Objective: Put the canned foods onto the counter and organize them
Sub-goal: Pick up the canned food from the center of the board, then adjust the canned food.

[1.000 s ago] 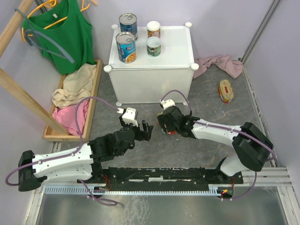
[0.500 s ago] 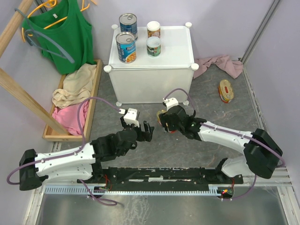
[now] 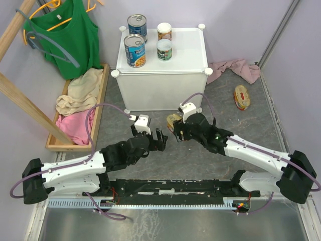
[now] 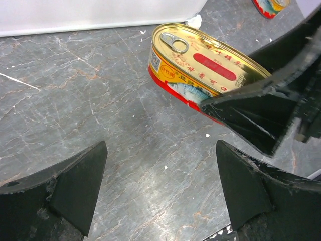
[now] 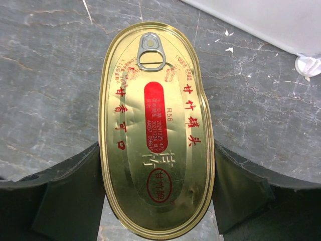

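The right claw (image 5: 156,193) is clenched on an oval gold tin (image 5: 155,125), its fingers pinching the narrow sides near the end away from the pull-tab. In the overhead view the pair sits at centre frame, just below the white counter (image 3: 185,52). The left claw (image 4: 160,186) hangs released right beside them, grasping nothing. Two tall blue-label cans (image 3: 135,50) and two small white-topped cans (image 3: 164,49) stand on the counter's left half, and a second oval tin (image 3: 242,97) lies at right of frame. Gripped so far back on smooth curved walls, the tin could pivot or slip during the lift. It could also clip the counter's front edge or bump the neighbouring left claw.
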### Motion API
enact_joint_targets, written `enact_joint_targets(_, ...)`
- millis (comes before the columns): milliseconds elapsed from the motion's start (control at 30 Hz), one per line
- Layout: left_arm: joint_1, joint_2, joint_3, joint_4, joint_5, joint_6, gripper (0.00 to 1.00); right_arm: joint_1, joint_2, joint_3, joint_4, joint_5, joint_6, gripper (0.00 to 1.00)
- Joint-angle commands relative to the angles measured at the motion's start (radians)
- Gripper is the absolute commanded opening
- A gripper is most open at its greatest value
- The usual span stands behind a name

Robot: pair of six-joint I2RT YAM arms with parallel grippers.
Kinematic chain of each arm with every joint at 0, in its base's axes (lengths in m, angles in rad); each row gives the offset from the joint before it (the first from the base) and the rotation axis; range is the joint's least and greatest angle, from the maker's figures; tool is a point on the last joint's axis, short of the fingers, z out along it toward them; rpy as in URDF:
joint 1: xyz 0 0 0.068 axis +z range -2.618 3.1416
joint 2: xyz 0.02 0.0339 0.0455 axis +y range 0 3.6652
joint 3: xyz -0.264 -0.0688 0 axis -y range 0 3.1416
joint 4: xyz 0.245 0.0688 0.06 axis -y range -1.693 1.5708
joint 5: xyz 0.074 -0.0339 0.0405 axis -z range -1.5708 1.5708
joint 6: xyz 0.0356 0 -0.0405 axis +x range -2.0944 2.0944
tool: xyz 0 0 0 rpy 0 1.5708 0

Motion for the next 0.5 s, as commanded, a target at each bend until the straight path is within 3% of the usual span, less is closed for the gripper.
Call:
enact_joint_targets(0, 0.034, 0.001, 0.069, 0.054, 0.056, -0.078, 0.96, 0.019, -0.098, 0.030, 0.040, -0.008, -0.023, 0.01)
enact_joint_targets(267, 0.146, -0.022, 0.114, 0.100, 0.241, -0.209, 0.97, 0.046, -0.192, 0.069, -0.010, -0.014, -0.039, 0.01)
enact_joint_targets(467, 0.224, -0.041, 0.054, 0.181, 0.375, -0.352, 0.99, 0.060, -0.225, 0.084, -0.015, -0.017, -0.039, 0.01)
